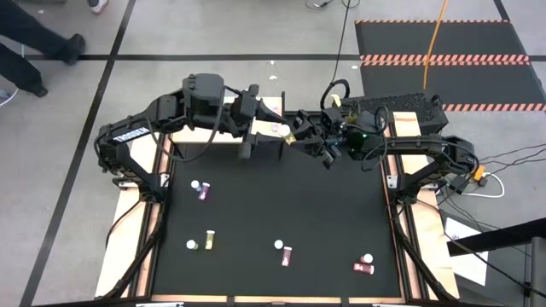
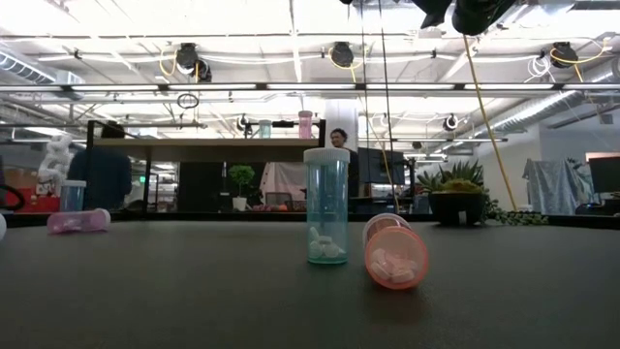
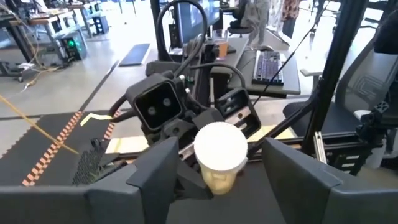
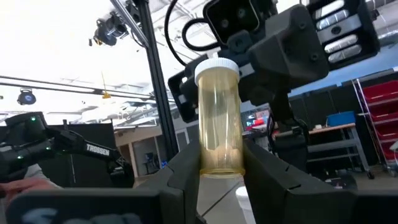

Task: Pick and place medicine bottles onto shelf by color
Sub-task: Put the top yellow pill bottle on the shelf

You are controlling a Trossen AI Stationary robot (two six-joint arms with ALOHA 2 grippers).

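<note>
Both arms meet at the far edge of the tabletop (image 1: 273,213), over the shelf (image 1: 271,108), which is largely covered by them.

Right pincer (image 4: 221,163): closed on a yellow bottle (image 4: 219,118) with a white cap, gripped near its base; its fingers (image 4: 186,171) press both sides of the body. In the high view this pincer (image 1: 299,130) points toward the left arm.

Left pincer (image 3: 217,171): fingers (image 3: 155,171) stand wide apart on either side of the same yellow bottle (image 3: 219,155), seen cap-first; whether they touch it cannot be told. In the high view it (image 1: 264,141) sits just beside the right pincer, above the shelf.

Loose bottles on the tabletop, high view:
- pink bottle (image 1: 203,192) lying near the left side, with a white-capped one (image 1: 195,184) just beside it
- yellow pair (image 1: 209,240) toward the near left
- orange-red bottle (image 1: 286,255) near centre, a white-capped one (image 1: 278,245) beside it
- red bottle (image 1: 363,268) lying at the near right

Low view: a teal bottle (image 2: 326,206) stands upright with an orange one (image 2: 393,254) on its side just beside it; a pink one (image 2: 79,221) lies farther off at the left
</note>
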